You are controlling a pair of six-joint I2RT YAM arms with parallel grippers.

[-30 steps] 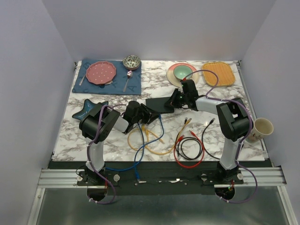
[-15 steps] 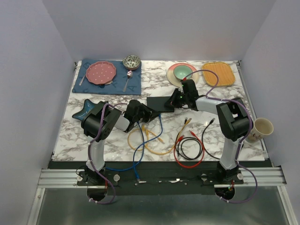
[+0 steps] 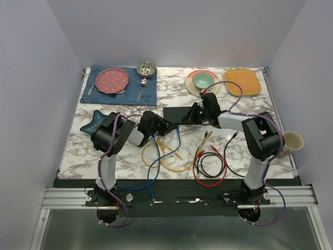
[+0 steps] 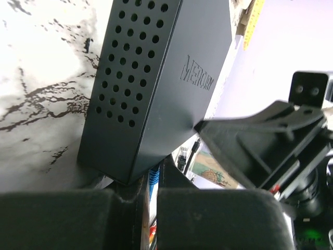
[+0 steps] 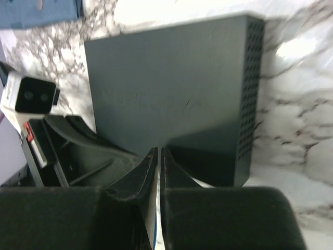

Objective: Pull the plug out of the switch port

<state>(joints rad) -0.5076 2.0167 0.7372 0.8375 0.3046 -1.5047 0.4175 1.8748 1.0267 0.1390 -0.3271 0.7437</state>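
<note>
The switch (image 3: pixel 179 114) is a flat matte-black box lying on the marble table, between the two grippers. In the left wrist view (image 4: pixel 156 78) its perforated side and embossed logo fill the frame. My left gripper (image 3: pixel 160 126) is at its near-left corner, shut on the blue plug (image 4: pixel 151 179), which sits at the switch's bottom edge between my fingers (image 4: pixel 208 219). The blue cable (image 3: pixel 156 164) runs back toward the table's near edge. My right gripper (image 3: pixel 196 112) is shut, with its tips (image 5: pixel 158 156) on the switch's right end (image 5: pixel 171 94).
Yellow cable loops (image 3: pixel 171 156) and red and black cables (image 3: pixel 208 162) lie in front of the switch. A blue star-shaped dish (image 3: pixel 96 121) is at the left. A blue mat with a pink plate (image 3: pixel 112 80), a green bowl (image 3: pixel 203 79), an orange mat (image 3: pixel 242 82) and a paper cup (image 3: pixel 290 141) are also in view.
The switch was flat on the table a second ago and still lies flat. My right gripper has shifted slightly toward the table's near edge. My left gripper has stayed put.
</note>
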